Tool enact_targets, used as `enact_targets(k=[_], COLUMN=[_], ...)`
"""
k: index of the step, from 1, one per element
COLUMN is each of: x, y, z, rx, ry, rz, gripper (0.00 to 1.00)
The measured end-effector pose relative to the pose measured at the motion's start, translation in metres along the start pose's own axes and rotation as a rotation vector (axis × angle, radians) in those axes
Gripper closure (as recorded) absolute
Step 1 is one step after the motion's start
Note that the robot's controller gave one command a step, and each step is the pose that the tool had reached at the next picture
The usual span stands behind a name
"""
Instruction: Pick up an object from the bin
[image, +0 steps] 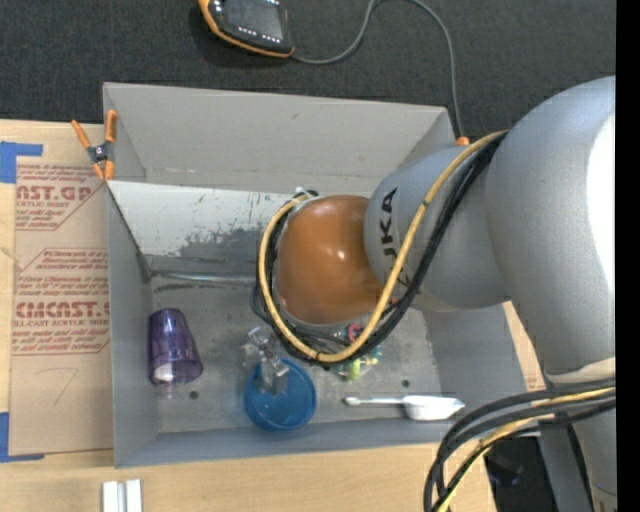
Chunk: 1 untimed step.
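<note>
Arm (520, 220): in from 3 o'clock.
Claw (268, 362): over blue dish (285, 405), 6 o'clock; how far open, cannot tell.
Hidden: green item (352, 366), partly under cables (330, 350).

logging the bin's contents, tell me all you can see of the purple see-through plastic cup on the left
The purple see-through plastic cup lies on its side on the grey metal bin's floor, near the left wall, lengthwise roughly up and down the view. It looks smooth and whole, paler at its lower end. Only the floor touches it; the blue round dish lies apart to its right.
</note>
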<state>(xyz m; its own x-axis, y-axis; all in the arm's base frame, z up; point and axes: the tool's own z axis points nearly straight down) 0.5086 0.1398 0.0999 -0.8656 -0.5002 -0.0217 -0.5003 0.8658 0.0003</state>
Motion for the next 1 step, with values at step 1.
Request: enact_targets(k=[1], x=[0.0167], y=[-0.0033], z=[0.018], rx=[0.0], ry=[-0.003], rz=[-0.079], gripper=[1.0])
